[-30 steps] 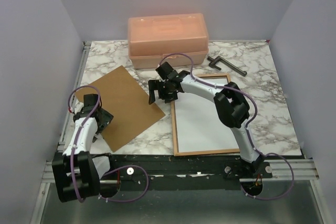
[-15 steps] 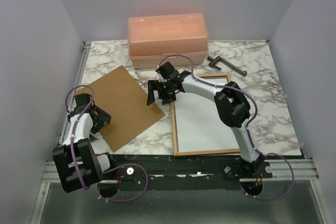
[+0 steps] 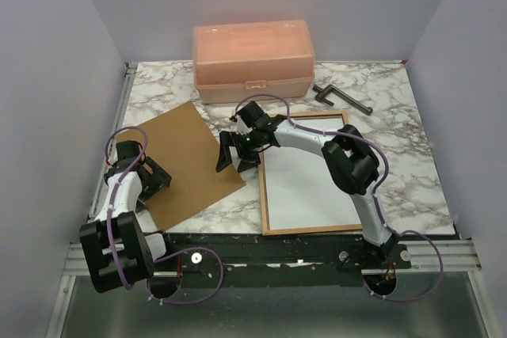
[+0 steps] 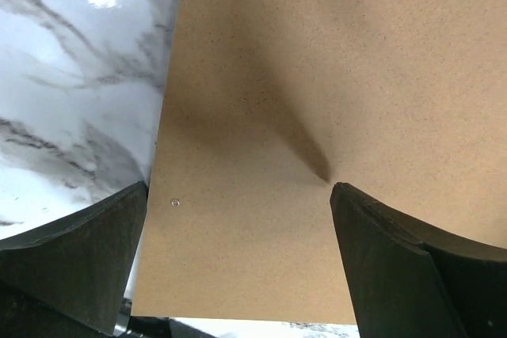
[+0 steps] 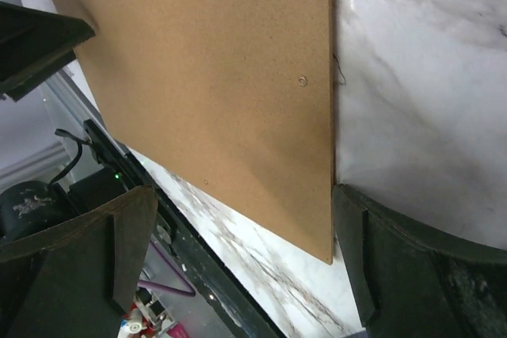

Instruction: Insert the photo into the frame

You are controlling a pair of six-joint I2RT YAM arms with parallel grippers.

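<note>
My left gripper point(image 3: 156, 180) and right gripper point(image 3: 233, 158) both gape wide and empty over the brown board point(image 3: 186, 144); right of it, the photo point(image 3: 305, 187) lies white side up inside the frame point(image 3: 317, 230)

**Overhead view.** My left arm point(image 3: 120, 203), at seven o'clock, and my right arm point(image 3: 305, 138), running from five o'clock toward centre, have white shells on the links. The joints have black housings and the bases are black blocks. A thin purple cable point(image 3: 264, 96) loops along each arm. A small green light point(image 3: 247, 138) shows on my right wrist.

**Wrist views.** My left end effector point(image 4: 239, 187) and right end effector point(image 5: 244, 189) each have two matte black fingers point(image 4: 396, 267). The fingers are broad and wedge-shaped, with curved inner edges.
</note>
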